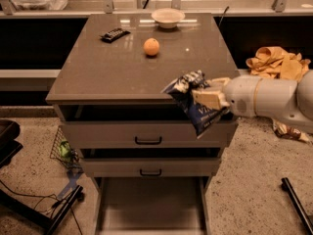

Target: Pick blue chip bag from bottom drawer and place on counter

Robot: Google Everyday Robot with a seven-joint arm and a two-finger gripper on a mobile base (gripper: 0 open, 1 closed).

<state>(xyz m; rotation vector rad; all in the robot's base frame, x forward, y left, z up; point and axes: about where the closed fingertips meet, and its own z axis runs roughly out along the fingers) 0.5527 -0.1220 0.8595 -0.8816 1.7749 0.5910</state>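
Note:
My gripper [204, 97] is shut on the blue chip bag [191, 100], a crumpled dark-blue foil bag with white lettering. It hangs at the front right edge of the counter [122, 67], its top over the counter and its lower end in front of the top drawer. My white arm reaches in from the right. The bottom drawer [149, 207] is pulled out below, and its flat floor shows nothing on it.
On the counter stand an orange [151, 47], a small black wrapped bar [115, 34] and a white bowl [167, 17]. The two upper drawers [146, 136] are shut. A yellow cloth [276, 62] lies on the ledge at right. A black stand base [44, 209] sits on the floor at left.

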